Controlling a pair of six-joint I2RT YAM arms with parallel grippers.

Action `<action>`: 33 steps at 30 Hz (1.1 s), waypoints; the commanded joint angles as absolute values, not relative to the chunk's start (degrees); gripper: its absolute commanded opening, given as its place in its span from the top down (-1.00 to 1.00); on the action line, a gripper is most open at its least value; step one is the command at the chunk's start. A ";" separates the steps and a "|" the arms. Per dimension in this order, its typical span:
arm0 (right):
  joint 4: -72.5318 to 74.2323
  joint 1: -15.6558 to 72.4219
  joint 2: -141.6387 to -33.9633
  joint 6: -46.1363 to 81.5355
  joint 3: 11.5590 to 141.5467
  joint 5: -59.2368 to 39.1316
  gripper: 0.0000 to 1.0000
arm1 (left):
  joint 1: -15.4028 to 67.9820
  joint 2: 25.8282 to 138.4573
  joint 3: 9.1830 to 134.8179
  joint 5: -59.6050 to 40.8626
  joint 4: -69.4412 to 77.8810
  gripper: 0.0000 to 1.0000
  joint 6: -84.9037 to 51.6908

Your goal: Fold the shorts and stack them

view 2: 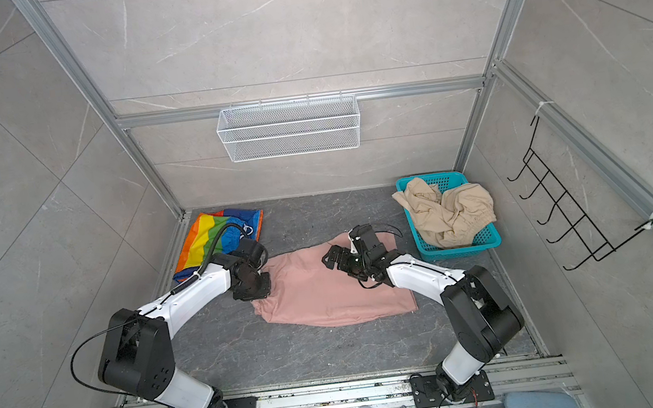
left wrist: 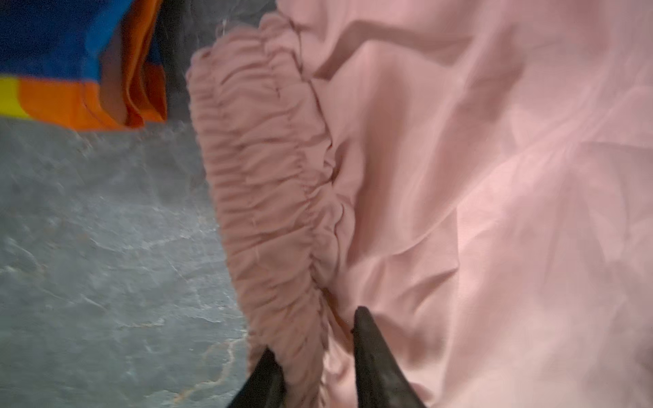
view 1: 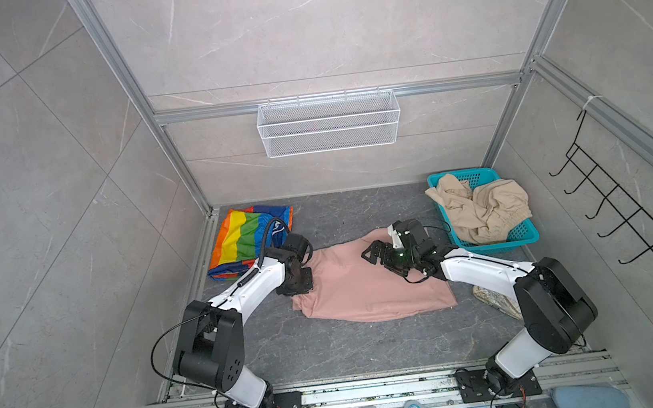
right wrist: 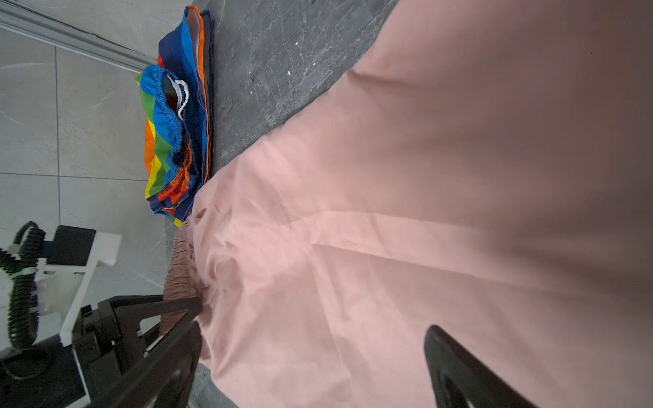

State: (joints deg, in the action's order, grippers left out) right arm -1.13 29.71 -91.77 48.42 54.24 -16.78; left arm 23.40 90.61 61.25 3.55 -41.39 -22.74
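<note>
Close under the left wrist camera, the left gripper [left wrist: 314, 330] shows two black tapered fingers [left wrist: 371, 353], one on each side of a ruched elastic waistband. Whether they pinch the cloth or only straddle it cannot be told.

That waistband belongs to the plain dusty pink soft-fabric shorts [view 1: 368, 292], which lie spread and softly creased in the middle of the dark grey marbled tabletop [view 1: 354, 348], waistband toward the left arm. The right gripper [view 1: 372, 254] hovers over their far part with its jaws spread wide and nothing between them.

A shiny rainbow-striped pair of shorts [view 1: 244, 235] lies flat in the far left corner, its white drawstring [right wrist: 180, 95] showing. A strip of bare table separates it from the pink waistband. Crumpled beige shorts with a gathered waistband [view 1: 484, 208] spill over the teal perforated plastic basket [view 1: 525, 234] in the far right corner.

Bare table lies open between the pink hem and the ridged aluminium rail [view 1: 379, 391] that carries both arm bases, and along the back wall between the two corner piles. A white wire-mesh basket [view 1: 328, 123] hangs on the back wall and a black wire hook rack [view 1: 618, 205] on the right wall.
</note>
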 commanded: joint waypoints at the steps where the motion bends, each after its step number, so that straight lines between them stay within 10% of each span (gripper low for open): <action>1: -2.91 29.80 -90.29 46.33 52.88 -17.36 -0.99 | 19.82 86.88 58.88 -2.70 -35.44 -0.34 -23.51; 11: -4.44 29.83 -88.42 43.46 49.43 -17.80 -0.99 | 10.44 80.98 44.99 -17.61 -17.15 -0.76 -27.35; 33: -1.92 29.80 -90.43 44.30 47.50 -18.02 -0.99 | 15.68 95.25 51.64 -7.13 -29.31 -0.38 -23.73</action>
